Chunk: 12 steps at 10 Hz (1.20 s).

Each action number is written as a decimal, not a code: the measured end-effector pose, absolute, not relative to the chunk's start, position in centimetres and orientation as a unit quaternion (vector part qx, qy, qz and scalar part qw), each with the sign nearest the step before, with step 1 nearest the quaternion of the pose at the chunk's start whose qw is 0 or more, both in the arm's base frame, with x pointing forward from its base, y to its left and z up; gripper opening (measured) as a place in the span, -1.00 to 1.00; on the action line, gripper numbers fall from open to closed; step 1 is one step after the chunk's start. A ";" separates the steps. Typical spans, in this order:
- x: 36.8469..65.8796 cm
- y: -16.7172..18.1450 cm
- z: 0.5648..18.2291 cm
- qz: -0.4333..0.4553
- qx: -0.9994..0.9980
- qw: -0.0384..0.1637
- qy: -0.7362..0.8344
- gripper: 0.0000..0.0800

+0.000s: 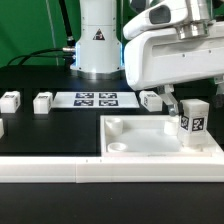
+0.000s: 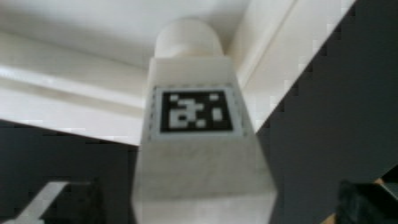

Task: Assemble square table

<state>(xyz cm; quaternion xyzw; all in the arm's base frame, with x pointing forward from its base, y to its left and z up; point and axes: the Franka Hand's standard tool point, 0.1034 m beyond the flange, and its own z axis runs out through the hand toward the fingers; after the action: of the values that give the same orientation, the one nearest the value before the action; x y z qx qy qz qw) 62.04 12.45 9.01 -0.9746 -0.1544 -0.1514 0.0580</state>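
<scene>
The square table's white slab (image 1: 150, 140) lies flat at the exterior view's right, its rim and a round corner socket (image 1: 118, 127) showing. One white tagged leg (image 1: 194, 122) stands upright at the slab's right corner. My gripper (image 1: 183, 104) hangs low around the leg's upper part. In the wrist view the leg (image 2: 196, 150) fills the middle, with dark gaps on both sides. My gripper (image 2: 210, 215) is open and the fingertips (image 2: 45, 205) stand clear of the leg. The slab's white rim (image 2: 71, 80) lies behind the leg.
Loose white legs lie on the black table: one (image 1: 10, 100) and another (image 1: 43, 101) at the far left, one (image 1: 150, 99) behind the slab. The marker board (image 1: 95, 99) lies before the robot base (image 1: 97, 45). A long white border wall (image 1: 100, 175) runs along the front.
</scene>
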 end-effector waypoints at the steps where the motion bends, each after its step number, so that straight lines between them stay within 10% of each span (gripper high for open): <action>1: 62.3 12.5 9.3 -0.128 -0.978 0.059 -0.154 0.62; 12: 61.1 11.9 8.8 0.019 -0.984 0.069 -0.164 0.62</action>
<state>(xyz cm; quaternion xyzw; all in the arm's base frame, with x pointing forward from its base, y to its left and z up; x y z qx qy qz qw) 61.15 11.91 8.75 -0.9838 -0.1643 0.0194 0.0688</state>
